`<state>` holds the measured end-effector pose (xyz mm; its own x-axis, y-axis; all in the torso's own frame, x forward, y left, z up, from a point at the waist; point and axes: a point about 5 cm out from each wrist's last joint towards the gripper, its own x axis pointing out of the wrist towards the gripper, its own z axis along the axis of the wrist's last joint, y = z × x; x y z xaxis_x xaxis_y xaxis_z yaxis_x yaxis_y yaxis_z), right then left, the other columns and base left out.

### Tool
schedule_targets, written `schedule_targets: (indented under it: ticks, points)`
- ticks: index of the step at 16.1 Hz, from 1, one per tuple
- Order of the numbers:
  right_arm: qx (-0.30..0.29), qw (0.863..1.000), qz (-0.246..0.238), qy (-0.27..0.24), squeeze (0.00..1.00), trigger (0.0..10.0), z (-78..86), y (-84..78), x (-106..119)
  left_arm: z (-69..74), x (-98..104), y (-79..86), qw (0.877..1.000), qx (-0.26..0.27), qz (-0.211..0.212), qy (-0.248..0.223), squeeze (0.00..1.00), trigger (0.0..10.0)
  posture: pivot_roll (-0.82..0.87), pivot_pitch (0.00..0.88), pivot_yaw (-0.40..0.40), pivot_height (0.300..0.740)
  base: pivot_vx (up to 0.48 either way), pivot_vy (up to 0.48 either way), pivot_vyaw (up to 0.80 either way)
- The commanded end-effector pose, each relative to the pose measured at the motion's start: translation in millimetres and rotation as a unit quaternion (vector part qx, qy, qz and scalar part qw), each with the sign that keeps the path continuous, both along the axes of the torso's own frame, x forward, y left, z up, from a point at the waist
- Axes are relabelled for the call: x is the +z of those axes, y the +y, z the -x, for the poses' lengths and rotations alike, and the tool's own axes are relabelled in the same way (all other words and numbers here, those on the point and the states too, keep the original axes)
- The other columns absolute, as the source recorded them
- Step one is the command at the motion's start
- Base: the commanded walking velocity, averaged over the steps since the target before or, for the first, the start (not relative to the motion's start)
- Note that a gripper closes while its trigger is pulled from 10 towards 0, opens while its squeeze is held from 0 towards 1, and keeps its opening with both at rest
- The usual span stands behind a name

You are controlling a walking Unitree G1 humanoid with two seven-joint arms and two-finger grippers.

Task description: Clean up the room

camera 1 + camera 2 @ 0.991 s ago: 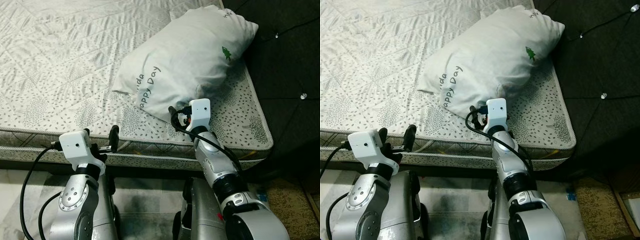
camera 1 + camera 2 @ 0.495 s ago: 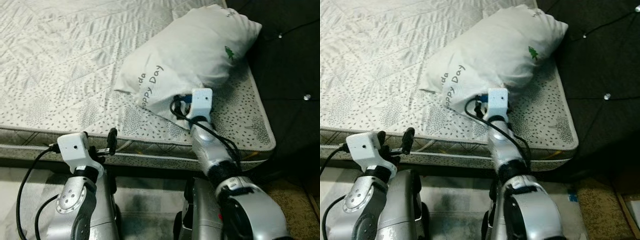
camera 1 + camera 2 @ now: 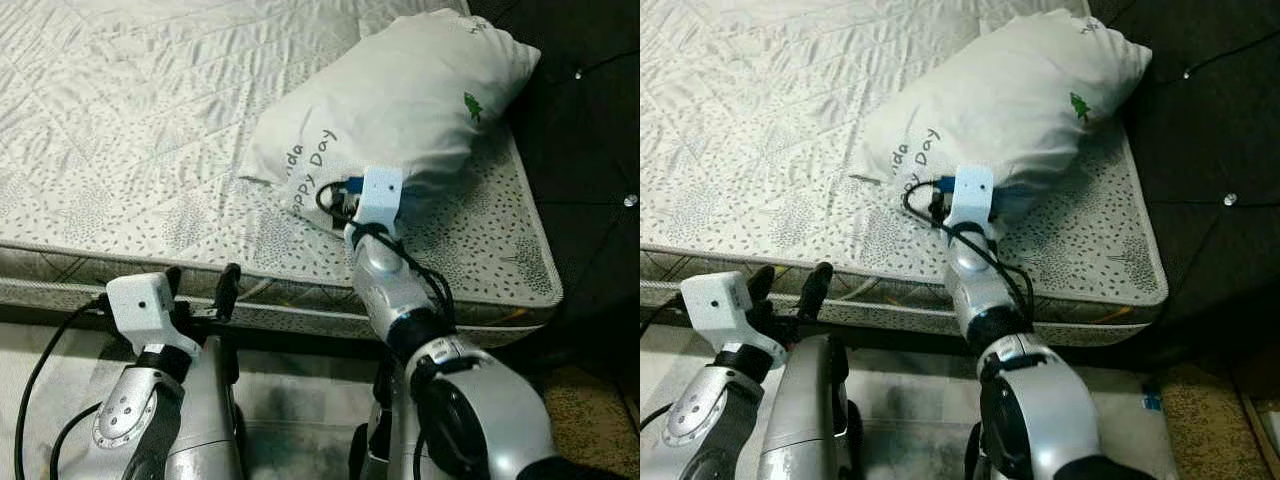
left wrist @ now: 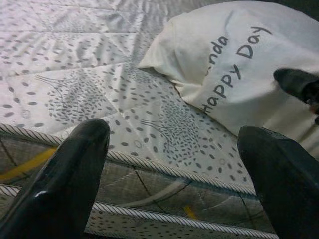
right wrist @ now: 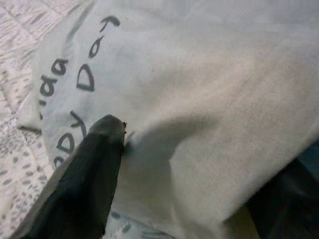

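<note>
A white pillow [image 3: 400,100] printed "Happy Day", with a small green tree, lies at the far right of the bed's mattress [image 3: 120,130]. My right gripper [image 5: 204,149] is pressed into the pillow's near edge and stands open. One black finger [image 5: 94,164] lies against the fabric, and the cloth bulges between the two fingers. In the head views its white wrist housing [image 3: 380,195] hides the fingertips. My left gripper [image 3: 200,290] is open and holds nothing. It hovers just before the mattress's front edge, left of the pillow [image 4: 239,74].
A dark tufted headboard [image 3: 590,120] rises along the right side of the bed. The mattress's piped front edge [image 3: 300,310] runs across, just ahead of my arms. Below lie pale floor [image 3: 290,400] and a brownish rug [image 3: 590,400] at the lower right.
My right arm has reached forward and to the left, so its gripper now digs into the pillow's near edge. The left gripper has shifted a little at about the same height. The camera has shifted slightly.
</note>
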<state>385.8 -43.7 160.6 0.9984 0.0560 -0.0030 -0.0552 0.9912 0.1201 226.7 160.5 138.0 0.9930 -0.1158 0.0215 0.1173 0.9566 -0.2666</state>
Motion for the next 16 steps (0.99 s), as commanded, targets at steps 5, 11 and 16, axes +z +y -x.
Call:
schedule_targets:
  ticks: [5,11,16]
  points:
    - [-0.001,1.000,-0.011,0.003,0.00,0.0,1.8,14.3,3.3,1.3,4.8,-3.0,1.000,-0.008,-0.003,-0.001,0.00,10.0,0.21,0.237,-0.094,0.545,0.000,0.000,0.00]
    - [-0.012,1.000,0.008,0.006,0.00,0.0,1.1,11.2,1.5,-0.3,6.2,-4.5,1.000,-0.008,-0.005,-0.002,0.00,10.0,0.21,0.232,-0.087,0.545,0.000,0.000,0.00]
    - [-0.013,1.000,0.008,0.000,0.00,0.0,-0.2,9.3,3.9,-5.5,8.4,-2.6,1.000,-0.008,-0.007,-0.007,0.00,10.0,0.20,0.228,-0.091,0.545,0.000,0.000,0.00]
